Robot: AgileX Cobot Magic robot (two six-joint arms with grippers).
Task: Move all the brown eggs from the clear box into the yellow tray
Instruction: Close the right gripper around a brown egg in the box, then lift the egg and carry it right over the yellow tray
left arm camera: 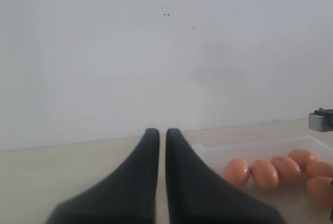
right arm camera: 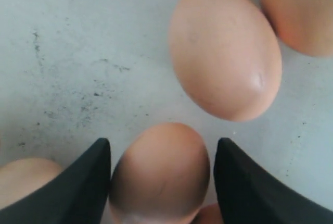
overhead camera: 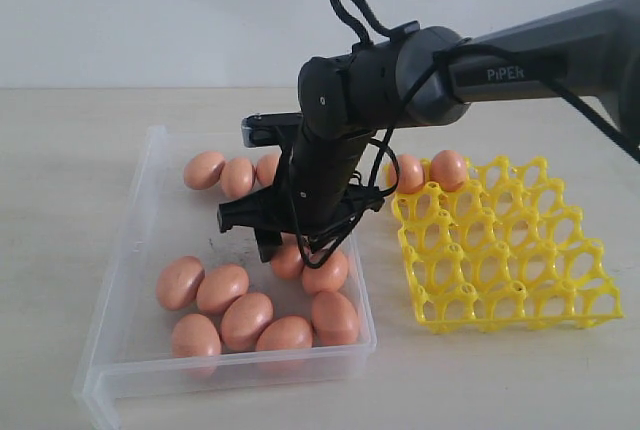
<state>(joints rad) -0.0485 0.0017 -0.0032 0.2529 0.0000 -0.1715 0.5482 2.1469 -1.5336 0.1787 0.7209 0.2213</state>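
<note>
My right gripper [right arm camera: 164, 143] is open, its two dark fingers either side of one brown egg [right arm camera: 161, 174] on the speckled floor of the clear box [right arm camera: 78, 78]. A thin gap shows beside one finger. In the exterior view this gripper [overhead camera: 280, 248] hangs low over the middle of the clear box [overhead camera: 140, 240], above two eggs [overhead camera: 325, 272]. Three eggs [overhead camera: 237, 177] lie at the box's far end and several [overhead camera: 246, 320] near its front. Two eggs [overhead camera: 448, 169] sit in the far cups of the yellow tray [overhead camera: 510, 250]. My left gripper [left arm camera: 158, 131] is shut and holds nothing.
The yellow tray stands just right of the box on the pale table [overhead camera: 60, 150]. A larger egg [right arm camera: 226, 52] lies close beyond the straddled one, with others at the edges of the right wrist view. The left wrist view shows a white wall [left arm camera: 156, 52] and the box's row of eggs [left arm camera: 264, 174].
</note>
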